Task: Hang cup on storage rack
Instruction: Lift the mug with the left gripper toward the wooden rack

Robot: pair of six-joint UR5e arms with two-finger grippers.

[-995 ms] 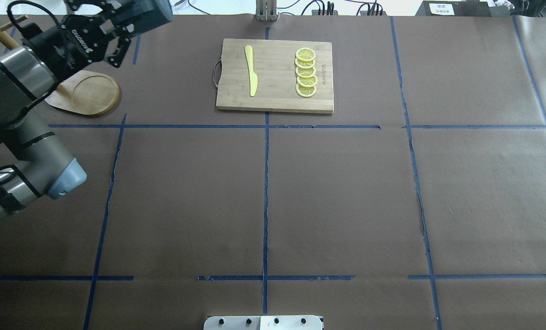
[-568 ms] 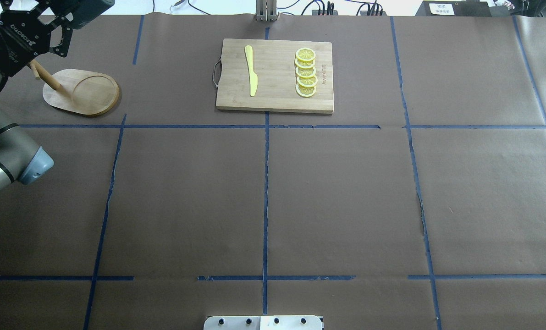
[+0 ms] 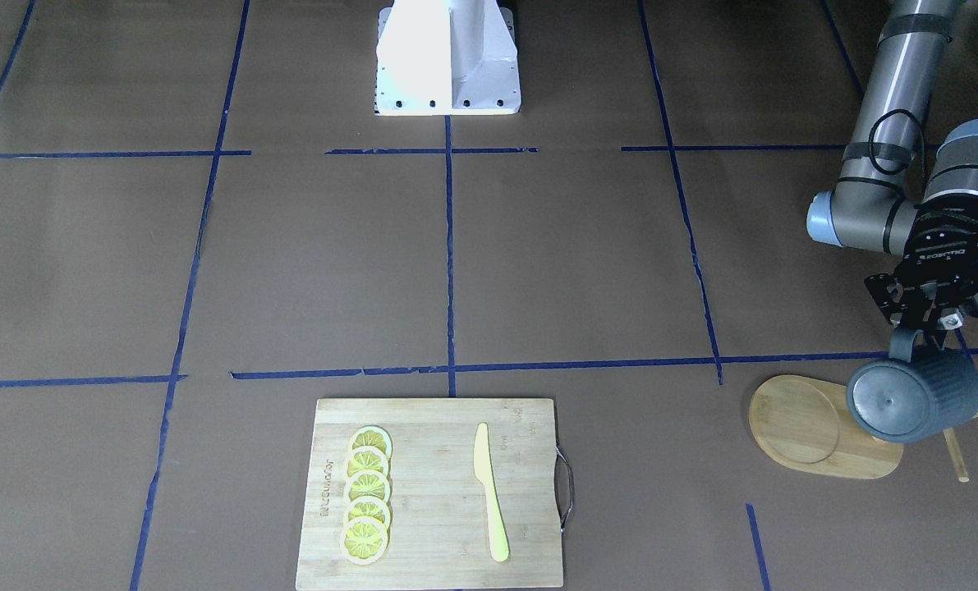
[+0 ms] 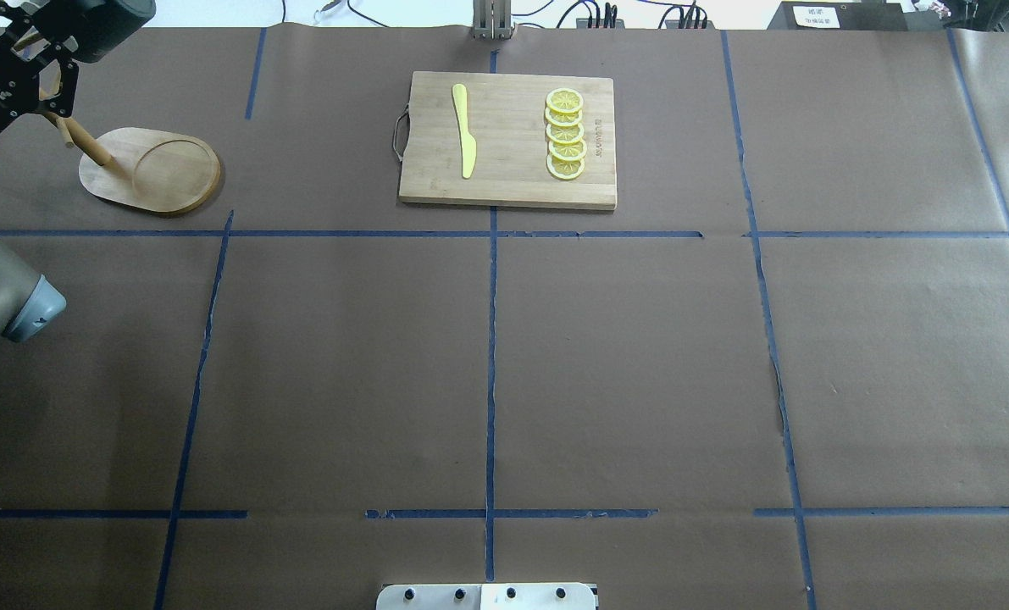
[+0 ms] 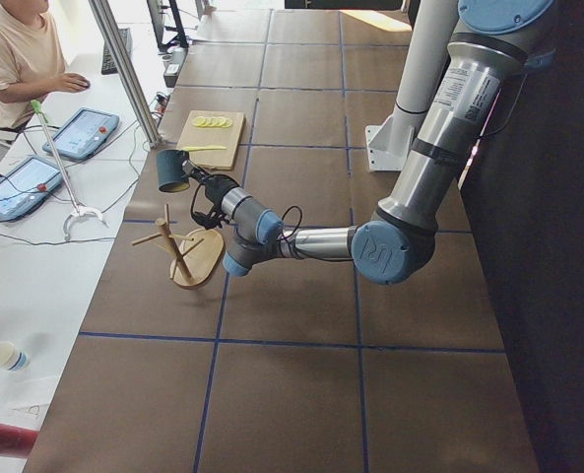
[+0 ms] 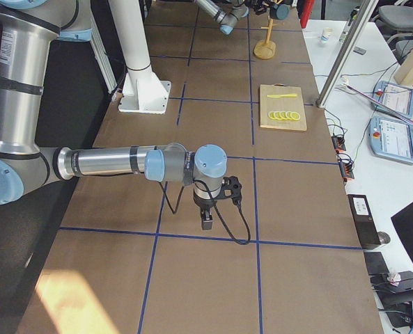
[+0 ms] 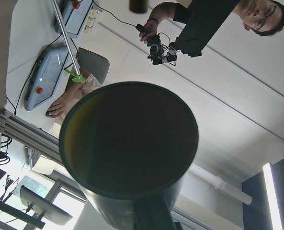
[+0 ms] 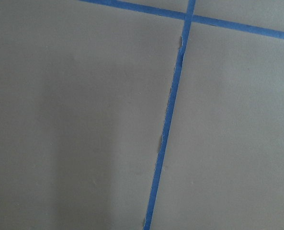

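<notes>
Blue-grey cup [image 3: 916, 402] hangs sideways in the air, near the top of the wooden rack [image 3: 809, 431], its handle [image 3: 902, 345] pinched tight in the left claw [image 3: 917, 332]. If the handle misses the thin peg [image 3: 955, 456], the cup could drop and break.

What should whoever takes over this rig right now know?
Left gripper: shut on the cup by its handle. The cup is tipped and in the air above the storage rack, apart from it in the exterior left view.
Right gripper: low, far from the rack; can't tell if it is open or shut.
Done: cup picked up and brought to the rack.
Left: slip the handle over a peg, release, back away.
</notes>
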